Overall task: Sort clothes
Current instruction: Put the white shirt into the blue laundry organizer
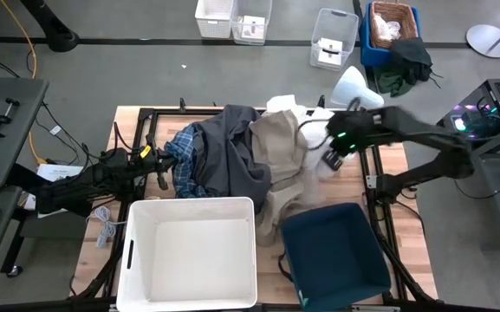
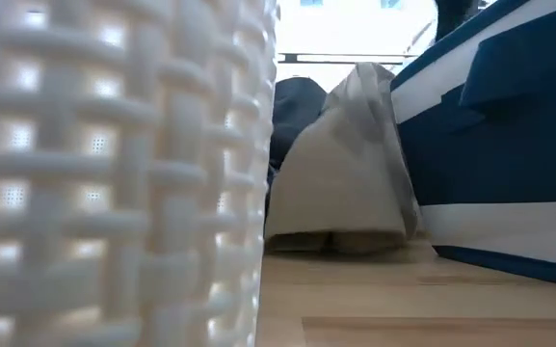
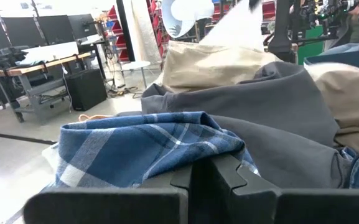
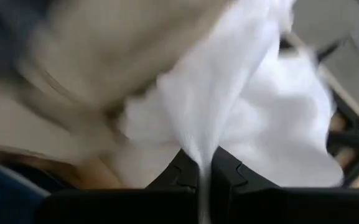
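The clothes lie heaped at the table's far middle: the blue-and-white plaid shirt (image 1: pixel 183 166) on the left, the dark grey garment (image 1: pixel 232 147) over it, the beige khaki one (image 1: pixel 280 147) to its right, and the white one (image 1: pixel 317 114) at the far right. My right gripper (image 1: pixel 332 159) is over the heap's right side, shut on the white garment (image 4: pixel 254 112). My left gripper (image 1: pixel 161 166) is well above the table at the heap's left edge, shut, right by the plaid shirt (image 3: pixel 142 146); I cannot tell whether it touches it. My right gripper pinches a gathered fold of the white garment (image 4: pixel 203 163) between its two fingers. The cloth fans out wide beyond the fingertips and runs back to the heap beside the khaki garment (image 4: pixel 104 56). How many layers are held, I cannot tell.
A white woven basket (image 1: pixel 137 251) stands at the near left and a dark blue bin (image 1: pixel 358 286) at the near right; both fill the low view's sides (image 2: pixel 114 173) (image 2: pixel 509 145). Bins stand on the floor beyond the far edge, and a lamp stands at the table's far edge.
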